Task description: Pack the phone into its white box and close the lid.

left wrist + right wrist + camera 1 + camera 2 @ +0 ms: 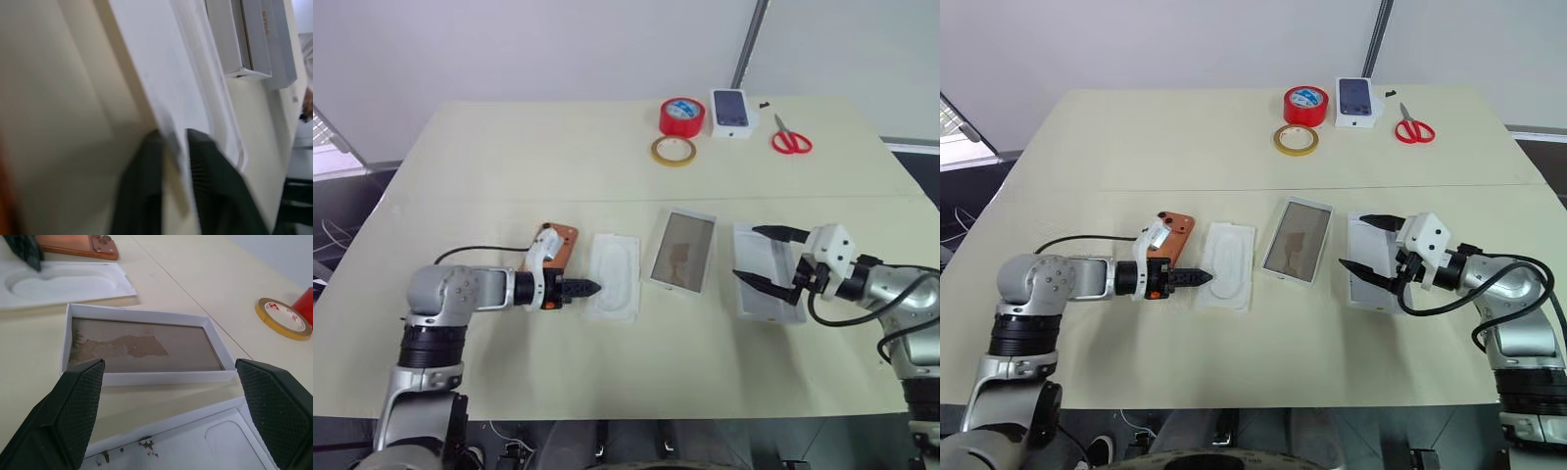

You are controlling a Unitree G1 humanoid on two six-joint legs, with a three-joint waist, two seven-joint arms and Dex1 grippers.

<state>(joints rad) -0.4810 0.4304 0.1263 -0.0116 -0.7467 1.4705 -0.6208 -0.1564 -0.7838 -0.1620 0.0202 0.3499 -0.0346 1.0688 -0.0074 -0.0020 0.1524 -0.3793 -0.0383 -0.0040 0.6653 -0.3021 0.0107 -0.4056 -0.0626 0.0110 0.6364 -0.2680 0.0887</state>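
Left gripper [1203, 278] clenched on thin white tray [1227, 253] edge, probably clearing it. Phone [1173, 231] behind it on table [1136, 147]. Right gripper [1368, 251] spread, empty, over white lid [1363, 262]; box [1297, 240] lies between.

cream table [607, 176], pale grey wall [509, 49]

My bench [607, 372] looks matt cream and smooth. The white box [142, 316] is matt cardboard, its brown liner scuffed. The phone [78, 245] has a satin orange back. My right claw [171, 411] has knurled black pads.
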